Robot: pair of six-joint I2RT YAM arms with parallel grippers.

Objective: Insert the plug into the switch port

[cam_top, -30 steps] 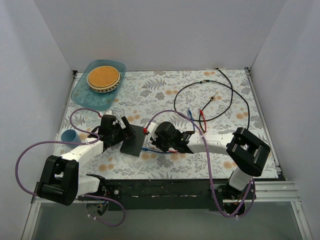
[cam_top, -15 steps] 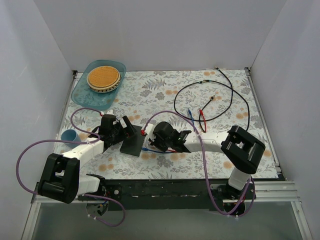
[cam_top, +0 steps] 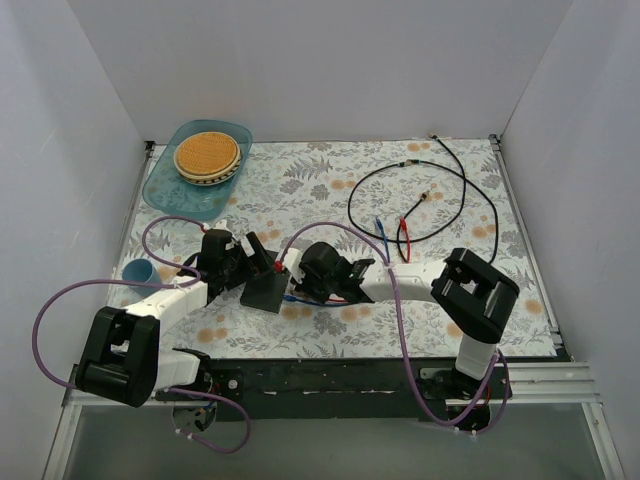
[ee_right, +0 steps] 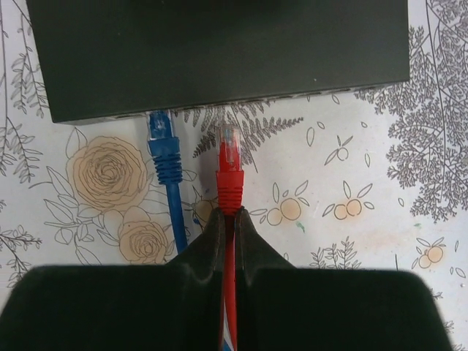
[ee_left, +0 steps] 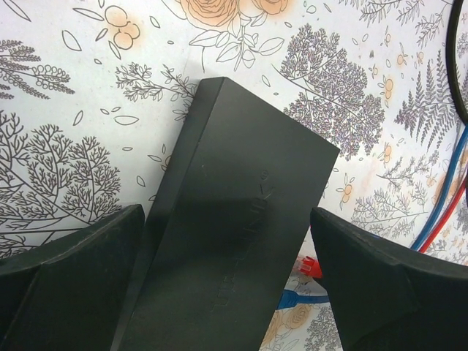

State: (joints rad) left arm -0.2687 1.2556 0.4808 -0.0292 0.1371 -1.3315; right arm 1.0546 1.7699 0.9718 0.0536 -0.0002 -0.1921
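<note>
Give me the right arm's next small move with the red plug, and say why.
Probably ease the right gripper straight forward toward the switch. It is shut on the red cable just behind the red plug, whose tip points at the socket side but stops short of it, with tablecloth showing between. The blue plug already sits in a socket beside it.

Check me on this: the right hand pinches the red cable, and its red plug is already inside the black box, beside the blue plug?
Not quite. The right hand pinches the red cable, but the red plug is not in the black box yet: the right wrist view shows tablecloth between its tip and the box. It lies beside the blue plug.
</note>
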